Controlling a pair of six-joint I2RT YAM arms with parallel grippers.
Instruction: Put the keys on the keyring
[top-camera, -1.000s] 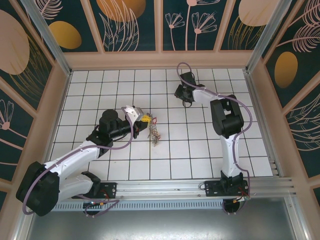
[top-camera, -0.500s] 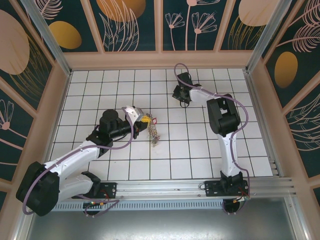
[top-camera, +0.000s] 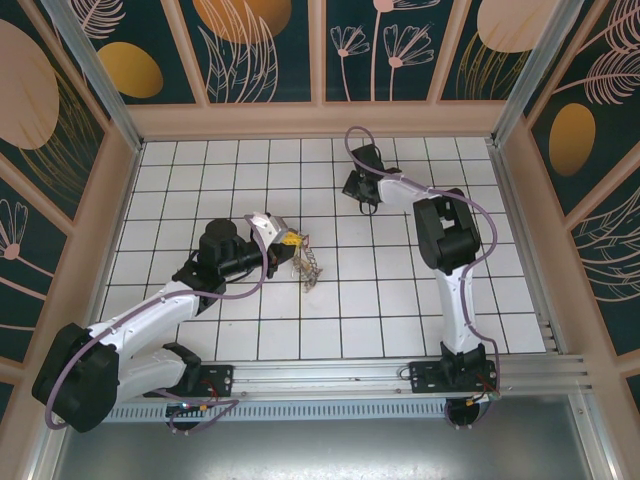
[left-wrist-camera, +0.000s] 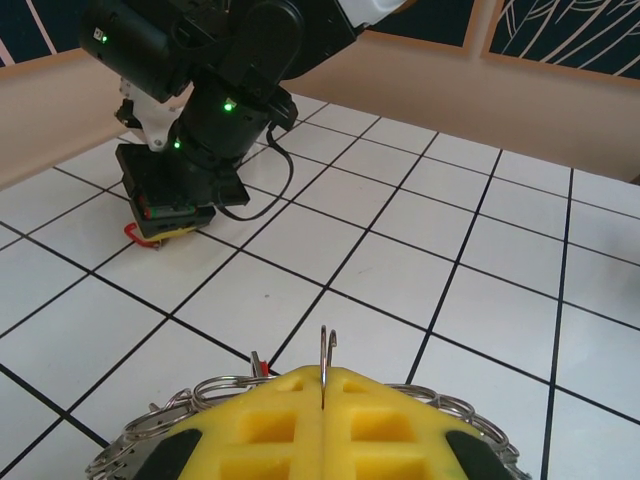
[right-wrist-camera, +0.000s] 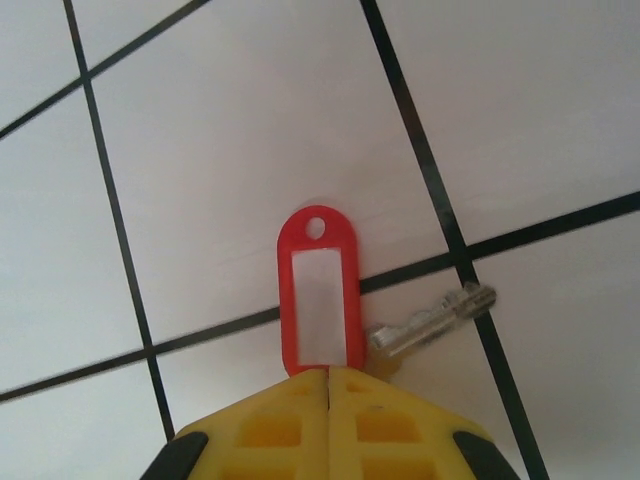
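Note:
My left gripper (top-camera: 288, 241) is shut on the keyring (top-camera: 309, 268), a grey ring fringed with small metal rings that hangs down to the tiles right of the yellow pads. From the left wrist, the ring's wire (left-wrist-camera: 327, 350) pokes up between the closed pads (left-wrist-camera: 270, 420), with small rings fanning out on both sides. My right gripper (top-camera: 356, 196) is at the far middle of the floor, low on the tiles. Its pads (right-wrist-camera: 290, 425) are closed on the end of a red tag (right-wrist-camera: 320, 290), and the attached metal key (right-wrist-camera: 430, 318) lies flat beside it. That tag (left-wrist-camera: 140, 237) peeks out under the right gripper (left-wrist-camera: 165, 212).
The white tiled floor (top-camera: 390, 290) is ringed by a beige wall (top-camera: 320, 120), which stands close behind the right gripper. The right arm's elbow (top-camera: 448, 235) rises over the right-hand tiles. An aluminium rail (top-camera: 330, 375) runs along the near edge.
The right gripper has barely moved. The hanging keyring has shifted slightly under the left gripper, which has stayed put.

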